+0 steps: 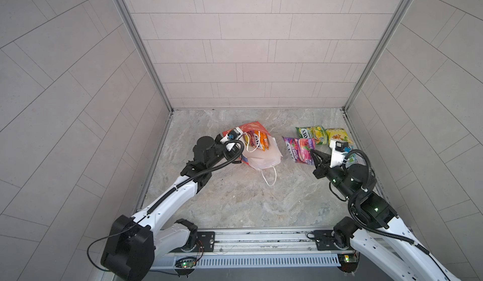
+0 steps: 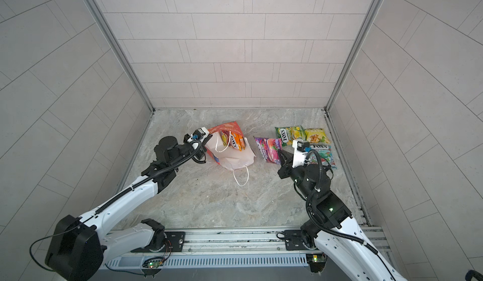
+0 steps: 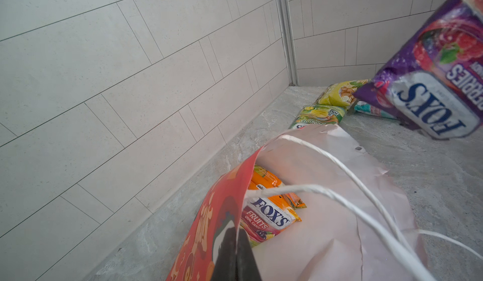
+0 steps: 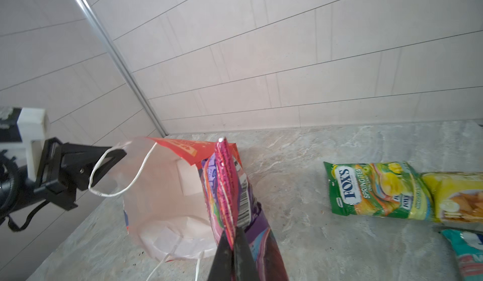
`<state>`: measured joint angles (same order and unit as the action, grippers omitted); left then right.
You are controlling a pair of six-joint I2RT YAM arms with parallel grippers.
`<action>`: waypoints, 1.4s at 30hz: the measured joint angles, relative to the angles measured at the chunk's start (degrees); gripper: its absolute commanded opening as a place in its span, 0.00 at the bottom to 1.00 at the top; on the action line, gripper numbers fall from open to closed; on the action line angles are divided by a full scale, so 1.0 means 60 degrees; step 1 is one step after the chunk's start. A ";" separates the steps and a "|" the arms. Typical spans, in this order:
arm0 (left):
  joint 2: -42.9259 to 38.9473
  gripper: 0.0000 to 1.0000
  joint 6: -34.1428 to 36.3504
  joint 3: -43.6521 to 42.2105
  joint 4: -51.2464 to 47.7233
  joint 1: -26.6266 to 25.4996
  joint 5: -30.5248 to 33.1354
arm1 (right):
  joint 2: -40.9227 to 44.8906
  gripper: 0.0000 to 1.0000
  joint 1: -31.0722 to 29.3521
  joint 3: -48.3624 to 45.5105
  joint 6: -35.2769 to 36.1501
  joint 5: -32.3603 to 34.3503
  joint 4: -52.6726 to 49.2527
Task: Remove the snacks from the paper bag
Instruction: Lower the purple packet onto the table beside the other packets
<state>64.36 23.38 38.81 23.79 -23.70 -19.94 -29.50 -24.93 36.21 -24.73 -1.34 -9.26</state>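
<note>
Trailing nearest of all over the marbled grey counter, a loop of twisted white cord hangs out of the paper bag. The bag sits just past the counter's middle, toward 12 o'clock. It is slumped and creased, with its matt white inside facing up. Its glossy red outside shows only as a strip at the far rim, so the printed panels are mostly hidden.

At the bag's 10 o'clock the left claw is closed tight on the red rim, holding the mouth open. In both top views a wrist camera covers its tips. Two flat shiny packets lie inside the bag. One is a pink one marked FOX'S FRUITS. Half under it is an orange one, whose lettering is cut off by the rim.

At the bag's 3 o'clock the right claw is pinched shut on the crimped seam of the purple packet, outside the bag. Whether the packet's far end touches the counter I cannot tell.

Farther off, at 1 o'clock from it, the green packet and yellow packet lie flat, touching end to end. The teal packet lies just nearer than those two, partly hidden behind the right arm's wrist camera.
</note>
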 measured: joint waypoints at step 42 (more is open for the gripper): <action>0.0124 0.00 -0.0004 -0.0138 0.0412 0.0000 -0.0200 | -0.8076 0.10 0.5406 0.2284 -0.0914 -0.1971 -0.1118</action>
<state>65.10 23.35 37.98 26.26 -23.70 -21.15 -77.95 7.51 49.91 -30.22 -13.17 -15.97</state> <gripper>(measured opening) 0.054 0.100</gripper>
